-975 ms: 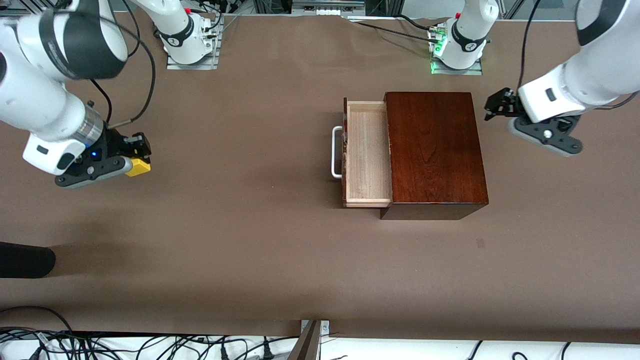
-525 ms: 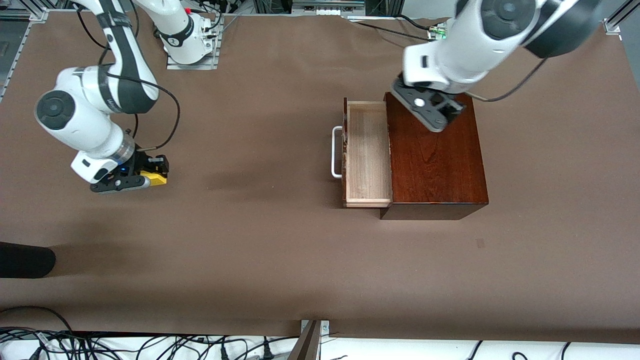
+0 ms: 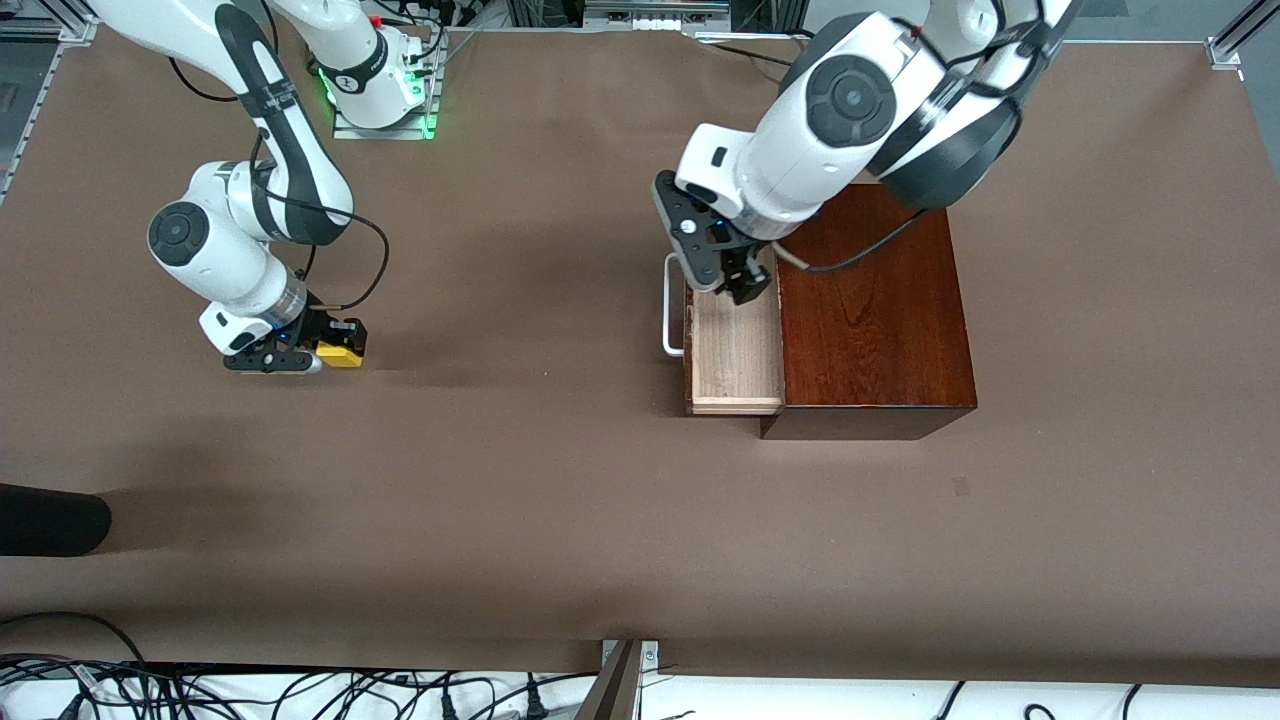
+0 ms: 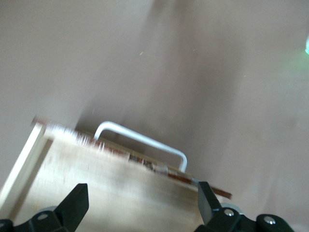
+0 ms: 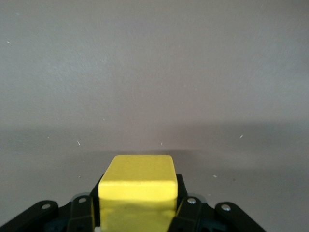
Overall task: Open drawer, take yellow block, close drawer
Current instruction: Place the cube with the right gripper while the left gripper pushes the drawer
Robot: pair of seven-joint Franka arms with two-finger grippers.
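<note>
I had the right tool (image 3: pixel 335 347) low over the table (image 3: pixel 560 500) toward the right arm's end, clenched on the yellow block (image 3: pixel 341 352); in the right wrist view the block (image 5: pixel 136 181) sat squarely between the dark fingers (image 5: pixel 186 208), bare brown table surface ahead of it. The block was well apart from the wooden box (image 3: pixel 870 300), which stood toward the left arm's end. The drawer (image 3: pixel 735 350) was pulled out of the box toward the right arm's end, its pale wood floor showing, and its white bar handle (image 3: pixel 668 320) stuck out on the front panel. My left tool (image 3: pixel 735 280) was over the open drawer, at the part farther from the front camera, just beside the box's front edge. Left tool was released: in the left wrist view its two fingertips (image 4: pixel 77 203) stood wide apart with the drawer's pale interior (image 4: pixel 116 188) between them and the handle (image 4: pixel 145 140) just past, nothing gripped. The left tool's tips were well above the drawer floor. A dark object (image 3: pixel 50 520) lay at the table's edge toward the right arm's end, nearer to the front camera than the block.
</note>
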